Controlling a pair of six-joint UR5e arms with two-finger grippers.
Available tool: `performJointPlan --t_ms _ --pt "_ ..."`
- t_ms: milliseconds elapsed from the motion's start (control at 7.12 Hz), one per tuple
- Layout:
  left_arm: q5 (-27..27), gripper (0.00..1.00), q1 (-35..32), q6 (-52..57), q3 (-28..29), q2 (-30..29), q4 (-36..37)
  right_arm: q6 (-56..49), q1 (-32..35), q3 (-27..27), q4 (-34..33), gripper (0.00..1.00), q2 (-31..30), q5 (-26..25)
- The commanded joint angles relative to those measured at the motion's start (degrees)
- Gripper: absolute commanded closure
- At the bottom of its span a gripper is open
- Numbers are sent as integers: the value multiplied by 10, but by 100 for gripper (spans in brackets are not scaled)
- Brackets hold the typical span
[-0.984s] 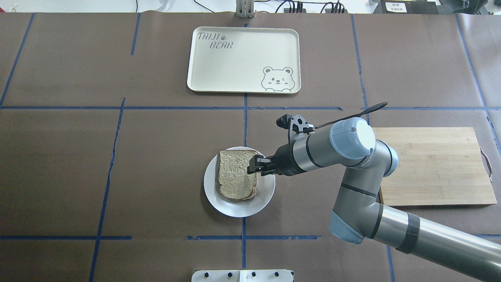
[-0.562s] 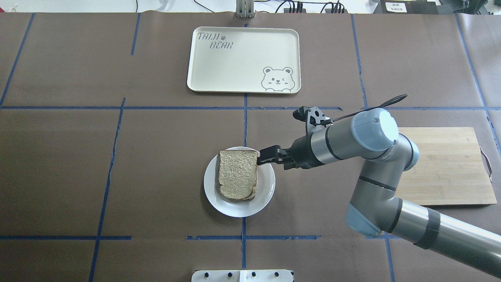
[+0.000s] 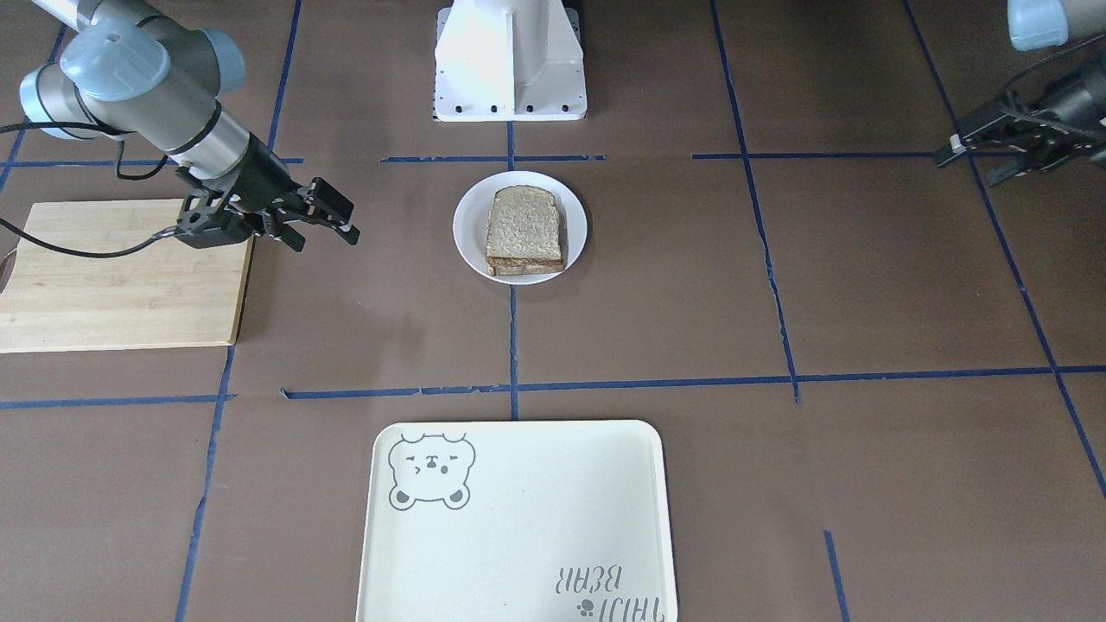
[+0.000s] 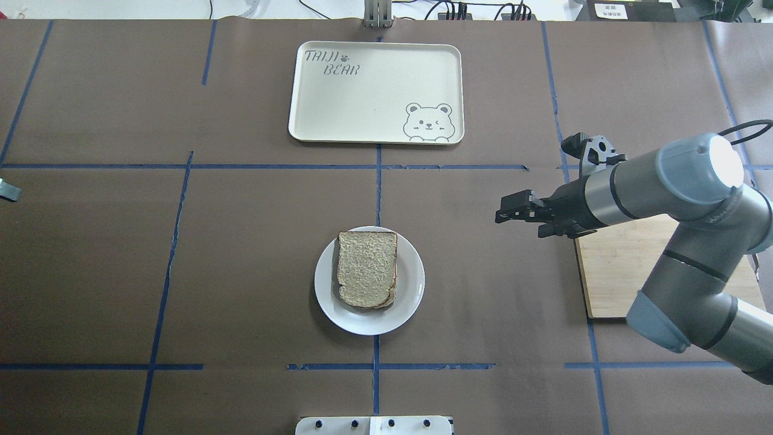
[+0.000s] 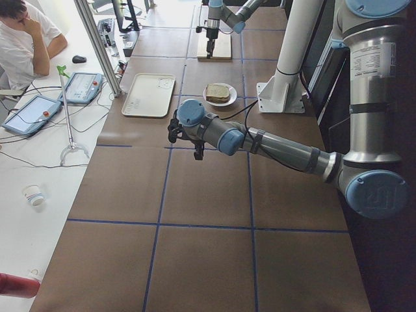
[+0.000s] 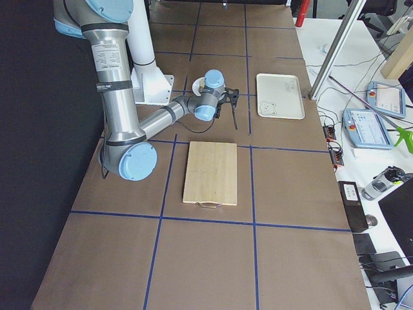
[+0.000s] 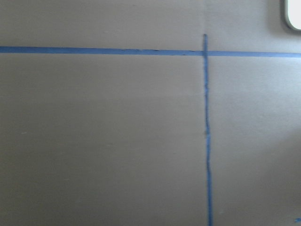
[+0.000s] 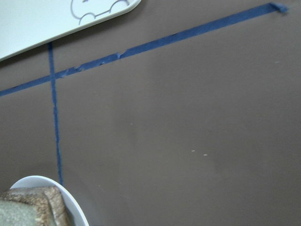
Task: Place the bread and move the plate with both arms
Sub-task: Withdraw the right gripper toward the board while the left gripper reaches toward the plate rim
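The bread lies flat on the plate, mid-worktop, nearer the robot's edge. The right gripper, a second ago at the plate's right rim, has withdrawn toward the right end. It now hangs beside the cutting board, jaws parted and empty. The left gripper is at the left end, jaws apparently parted, holding nothing. The tray at the far edge is unmoved.

The right arm is made of grey tubes, closed at the joints by pale blue caps and ringed by a black band. A black cable is looped off the wrist. Screws are set along the white base.
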Motion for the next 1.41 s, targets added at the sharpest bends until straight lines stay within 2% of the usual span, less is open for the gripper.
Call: performJointPlan --t_ms 0,141,281,562,703,843,984,1265 --pt "111 0 146 -207 7 -49 -117 -28 28 22 -10 0 -43 0" --pt "127 0 179 -324 22 -100 -134 -47 40 30 -10 0 -66 2" --pt "173 0 216 -376 39 -125 -184 -89 64 33 -10 0 -88 21" --pt "273 0 289 -463 138 -153 -397 -109 78 33 -11 0 -96 39" --pt "407 0 355 -573 150 -152 -467 -109 78 33 -11 0 -96 39" --pt "554 0 453 -631 156 -144 -504 -109 78 32 -11 0 -96 39" --pt "599 0 496 -663 158 -151 -506 -109 79 32 -11 0 -97 39" --pt "597 0 502 -660 164 -161 -506 -109 79 33 -10 0 -102 40"
